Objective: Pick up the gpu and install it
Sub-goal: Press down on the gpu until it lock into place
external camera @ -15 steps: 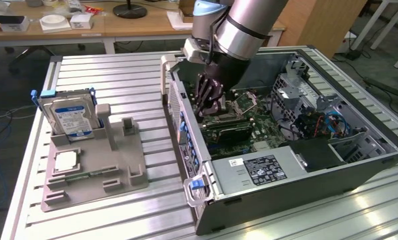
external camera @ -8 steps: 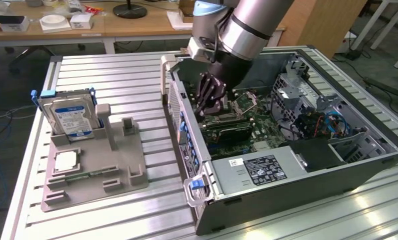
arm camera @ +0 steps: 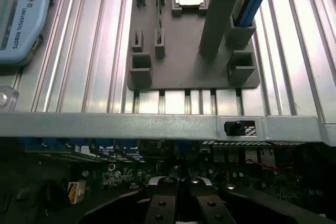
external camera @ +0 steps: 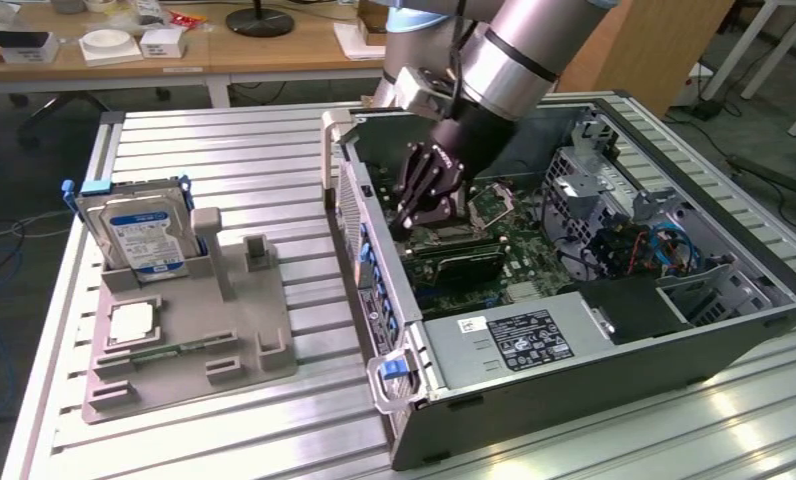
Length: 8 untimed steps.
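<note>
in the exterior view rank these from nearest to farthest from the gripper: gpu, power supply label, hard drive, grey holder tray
1. gpu: in the case, just beneath the gripper.
2. power supply label: in the case, toward the camera.
3. hard drive: upright on the tray, the exterior view's left.
4. grey holder tray: outside the case; too close to call against the drive.

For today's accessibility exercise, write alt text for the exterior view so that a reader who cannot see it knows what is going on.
A robot arm reaches into an open computer case lying on a ribbed metal table, its end effector low over the motherboard beside a dark gpu. On the exterior view's left, a grey holder tray carries an upright hard drive.
</note>
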Motion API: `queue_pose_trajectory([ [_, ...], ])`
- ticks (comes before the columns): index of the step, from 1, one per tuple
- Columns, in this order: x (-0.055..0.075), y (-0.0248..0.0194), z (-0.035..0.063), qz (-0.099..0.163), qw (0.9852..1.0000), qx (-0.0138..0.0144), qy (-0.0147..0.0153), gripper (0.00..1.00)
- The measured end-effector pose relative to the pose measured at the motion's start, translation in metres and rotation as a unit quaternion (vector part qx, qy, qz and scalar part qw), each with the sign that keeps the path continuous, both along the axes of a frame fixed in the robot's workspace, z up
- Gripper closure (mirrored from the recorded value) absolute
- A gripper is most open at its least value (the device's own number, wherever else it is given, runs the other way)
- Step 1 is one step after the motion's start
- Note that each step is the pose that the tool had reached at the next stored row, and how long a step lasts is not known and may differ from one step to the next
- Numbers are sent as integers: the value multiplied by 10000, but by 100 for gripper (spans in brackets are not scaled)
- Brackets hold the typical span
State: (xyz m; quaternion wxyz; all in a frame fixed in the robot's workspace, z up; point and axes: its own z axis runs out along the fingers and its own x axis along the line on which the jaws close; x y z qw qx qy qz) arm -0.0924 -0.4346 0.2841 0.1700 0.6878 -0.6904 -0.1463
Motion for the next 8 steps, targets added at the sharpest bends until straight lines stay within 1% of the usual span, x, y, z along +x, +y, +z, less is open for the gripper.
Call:
queue_pose_trajectory([
  [1,4,0,0,1,10000,1,80,90],
  [2,7,-1,-1,3,9999,1,142,90],
  [3,10,-4,-1,5,9998,0,188,90],
  [5,15,-17,-5,12,9997,-1,235,90],
  [8,63,-33,-32,14,9996,1,286,90],
])
